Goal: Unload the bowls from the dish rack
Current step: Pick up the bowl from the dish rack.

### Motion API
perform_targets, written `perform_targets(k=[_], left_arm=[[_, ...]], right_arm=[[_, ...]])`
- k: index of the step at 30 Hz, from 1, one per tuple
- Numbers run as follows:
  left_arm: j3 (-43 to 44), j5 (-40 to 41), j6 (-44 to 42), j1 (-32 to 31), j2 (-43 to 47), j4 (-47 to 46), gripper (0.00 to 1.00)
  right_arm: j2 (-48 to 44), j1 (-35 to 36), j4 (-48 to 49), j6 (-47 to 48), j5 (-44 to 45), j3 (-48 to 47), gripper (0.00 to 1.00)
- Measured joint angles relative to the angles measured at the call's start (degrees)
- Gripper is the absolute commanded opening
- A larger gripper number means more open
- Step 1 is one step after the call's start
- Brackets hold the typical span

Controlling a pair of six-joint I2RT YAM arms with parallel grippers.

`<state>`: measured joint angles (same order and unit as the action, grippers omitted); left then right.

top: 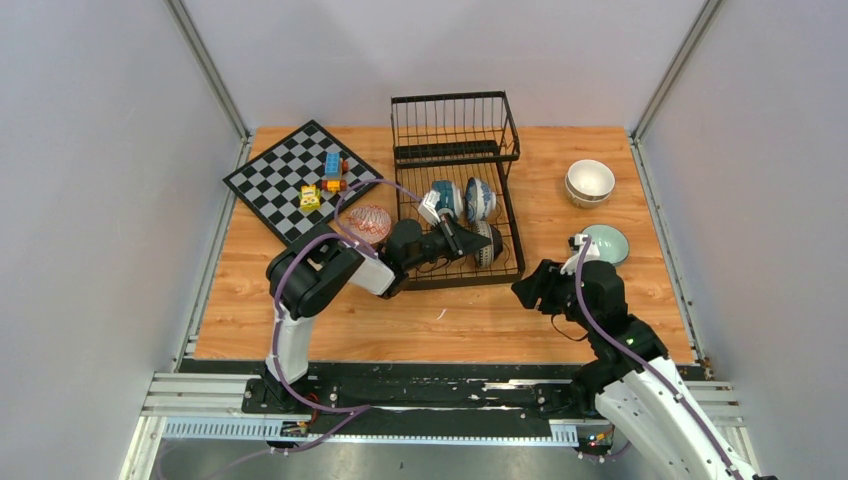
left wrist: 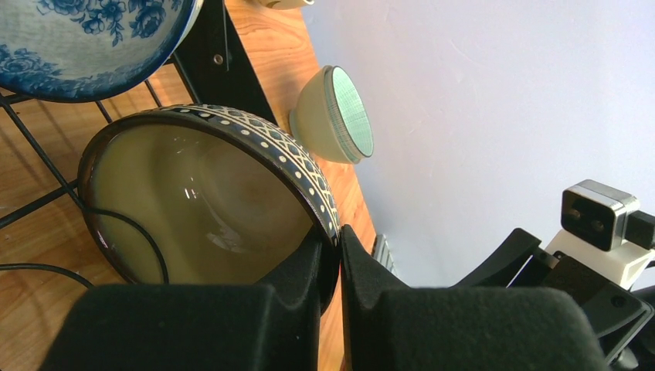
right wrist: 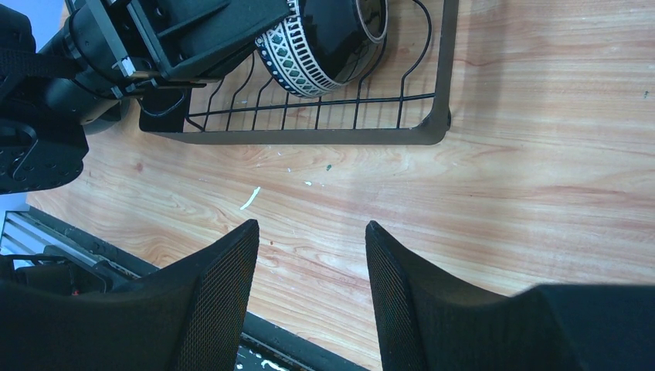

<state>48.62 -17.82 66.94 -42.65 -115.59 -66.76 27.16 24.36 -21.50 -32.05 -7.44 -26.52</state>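
Our left tool (left wrist: 330, 241) is clenched on the rim of the dark lattice-patterned bowl (left wrist: 201, 205), which stands on edge at the lower right of the dish rack (top: 511, 215). We judge so thin a pinch may let it swing, snag a divider wire (left wrist: 158, 255) or strike the blue-white bowl (left wrist: 93, 39) above. The left wrist view shows that grip. The right wrist view shows the right tool (right wrist: 313, 232) spread, empty, over the table (right wrist: 502, 193).

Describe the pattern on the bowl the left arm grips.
White lattice and dots on black bowl; left wrist view.
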Motion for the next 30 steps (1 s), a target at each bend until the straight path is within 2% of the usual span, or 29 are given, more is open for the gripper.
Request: perform_targets(k=[16, 25, 30], left_arm=[[-0.37, -1.44, 0.92, 0.33, -0.35, -2.19, 0.0], [-0.42, -5.53, 2.08, 0.7, -0.98, -12.79, 0.0], [-0.42, -6.16, 2.19, 0.96, -0.98, -15.06, 0.0]], right_arm=[[0.0, 0.0, -0.63, 0.37, 0.26, -0.74, 0.57], [0.0, 0.0, -0.83, 0.5, 0.63, -0.74, 0.57], [0.0, 0.0, -0.83, 0.79, 0.83, -0.74, 0.57]])
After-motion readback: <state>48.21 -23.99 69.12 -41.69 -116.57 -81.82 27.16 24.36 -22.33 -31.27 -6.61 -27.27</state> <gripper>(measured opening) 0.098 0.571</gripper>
